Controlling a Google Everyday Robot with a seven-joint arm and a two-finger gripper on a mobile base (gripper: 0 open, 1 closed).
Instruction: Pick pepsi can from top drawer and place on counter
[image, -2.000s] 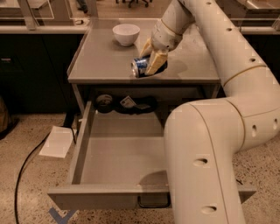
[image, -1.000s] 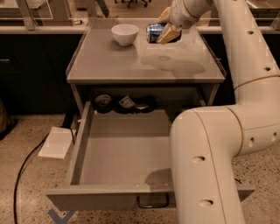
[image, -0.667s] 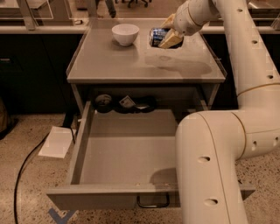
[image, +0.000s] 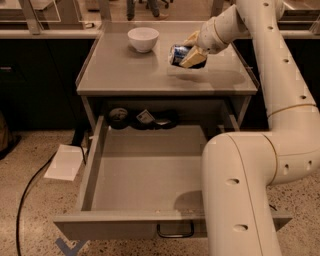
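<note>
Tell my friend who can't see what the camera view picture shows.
The robot's claw holds the pepsi can over the counter, near a white bowl. Below, the top drawer is pulled open.

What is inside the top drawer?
In the top drawer, small dark items at the back; the arm hides one front corner. The gripper holds the pepsi can above the counter.

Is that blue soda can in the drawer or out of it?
Out. The gripper grips the pepsi can, tipped sideways, over the counter, right of the bowl; the top drawer hangs open below.
</note>
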